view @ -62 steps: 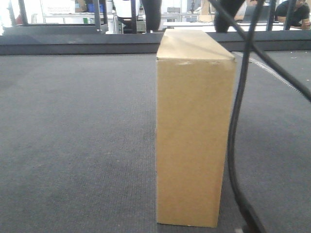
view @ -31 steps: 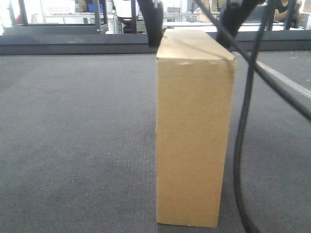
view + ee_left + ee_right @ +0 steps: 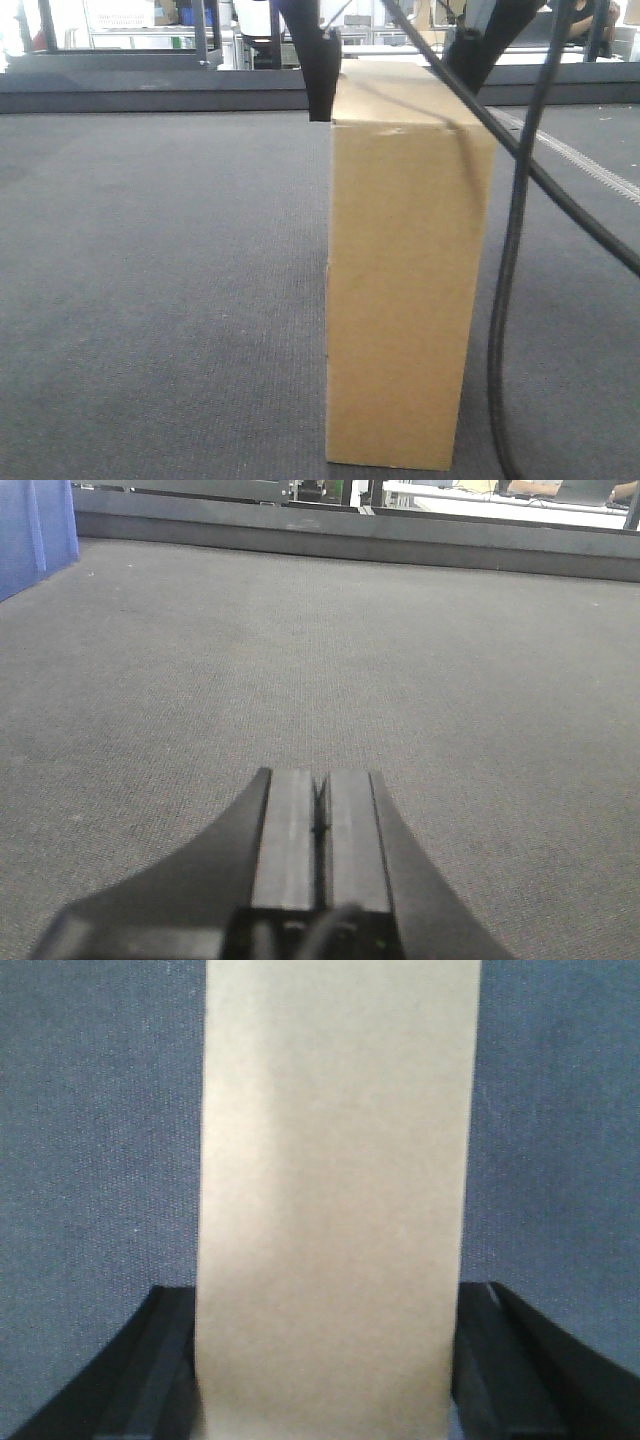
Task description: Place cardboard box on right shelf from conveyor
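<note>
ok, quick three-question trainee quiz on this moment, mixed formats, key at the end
1. True or false: the cardboard box lies flat on the conveyor.
2. Which gripper has one finger on each side of the box's top? A) left gripper B) right gripper C) neither
3. Fill in: the left gripper's jaws are ____.

Key: 1 false, it stands upright on the belt. 2 B. 3 shut, with nothing between them.
</note>
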